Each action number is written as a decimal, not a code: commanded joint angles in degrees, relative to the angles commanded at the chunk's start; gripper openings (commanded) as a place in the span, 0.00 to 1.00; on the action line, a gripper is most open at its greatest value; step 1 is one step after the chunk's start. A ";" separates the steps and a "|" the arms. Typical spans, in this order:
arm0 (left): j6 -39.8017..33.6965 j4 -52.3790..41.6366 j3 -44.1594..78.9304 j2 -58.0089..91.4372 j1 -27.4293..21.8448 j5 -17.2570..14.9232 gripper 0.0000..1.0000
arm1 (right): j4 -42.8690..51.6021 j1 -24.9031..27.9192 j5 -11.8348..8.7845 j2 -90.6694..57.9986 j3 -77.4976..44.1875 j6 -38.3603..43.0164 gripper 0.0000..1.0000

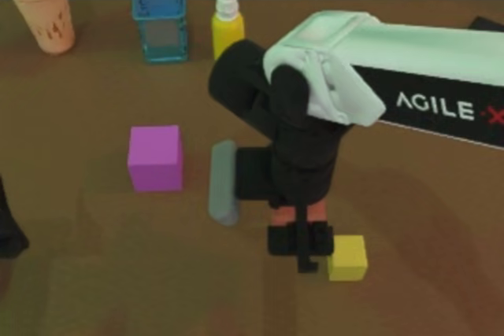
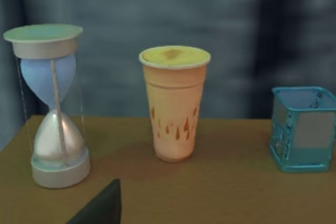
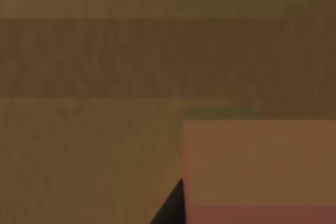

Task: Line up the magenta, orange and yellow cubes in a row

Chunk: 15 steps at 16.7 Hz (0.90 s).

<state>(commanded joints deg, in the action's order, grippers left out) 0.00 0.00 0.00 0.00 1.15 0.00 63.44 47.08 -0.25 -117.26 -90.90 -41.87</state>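
Three plain matte cubes sit mid-table: magenta cube (image 1: 155, 158) leftmost and apart; salmon-orange cube (image 1: 315, 212) under the right gripper (image 1: 303, 245), grip state hidden; small yellow cube (image 1: 347, 257) just beside it. Left gripper (image 1: 6, 230) idles at the left edge.

Magenta cube (image 1: 155, 157); salmon-orange cube (image 3: 260, 163); yellow cube (image 1: 347, 257).
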 joint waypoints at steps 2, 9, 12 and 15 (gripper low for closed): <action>0.00 0.00 0.00 0.00 0.00 0.00 1.00 | 0.33 1.21 0.00 -0.12 -0.60 0.61 0.00; 0.00 0.00 0.00 0.00 0.00 0.00 1.00 | -3.79 1.01 -0.01 -1.17 2.23 0.76 0.00; 0.00 0.00 0.00 0.00 0.00 0.00 1.00 | -9.91 1.12 0.03 -3.28 6.12 0.82 0.00; 0.00 0.00 0.00 0.00 0.00 0.00 1.00 | -13.73 1.29 0.04 -4.84 8.70 0.77 0.00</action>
<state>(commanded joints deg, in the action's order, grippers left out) 0.00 0.00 0.00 0.00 1.15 0.00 49.71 48.37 -0.21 -122.10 -82.20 -41.10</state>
